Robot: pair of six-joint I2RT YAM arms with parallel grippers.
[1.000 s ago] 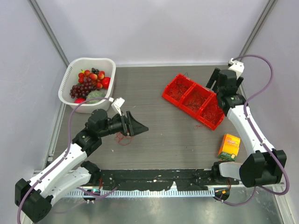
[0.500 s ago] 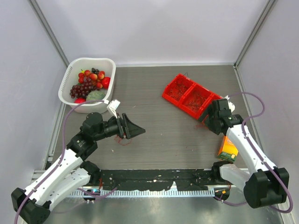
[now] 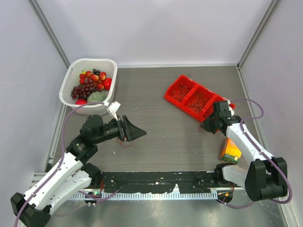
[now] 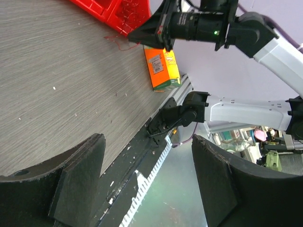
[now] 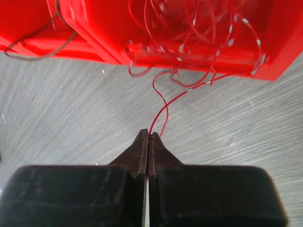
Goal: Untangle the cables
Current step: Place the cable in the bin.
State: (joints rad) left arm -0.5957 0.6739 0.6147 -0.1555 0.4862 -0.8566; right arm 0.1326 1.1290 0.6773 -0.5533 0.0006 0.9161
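The cables are thin red wires heaped in a red three-compartment bin (image 3: 180, 85), with some spilling over its near wall (image 5: 189, 71). One red strand (image 5: 163, 109) runs from that wall down across the table into my right gripper (image 5: 149, 135), whose jaws are shut on it. From above, my right gripper (image 3: 204, 126) sits just in front of the bin's right end. A small loop of red wire (image 3: 124, 142) lies on the table under my left gripper (image 3: 136, 132), which hangs open and empty (image 4: 147, 189).
A white basket (image 3: 66, 90) of fruit stands at the back left. An orange carton (image 3: 232, 149) lies on the table beside my right arm, also seen in the left wrist view (image 4: 162, 68). A black strip (image 3: 156, 182) runs along the near edge.
My right arm swung from the back right corner down to the front of the bin, and its jaws went from open to shut on a red strand. My left arm shifted slightly.
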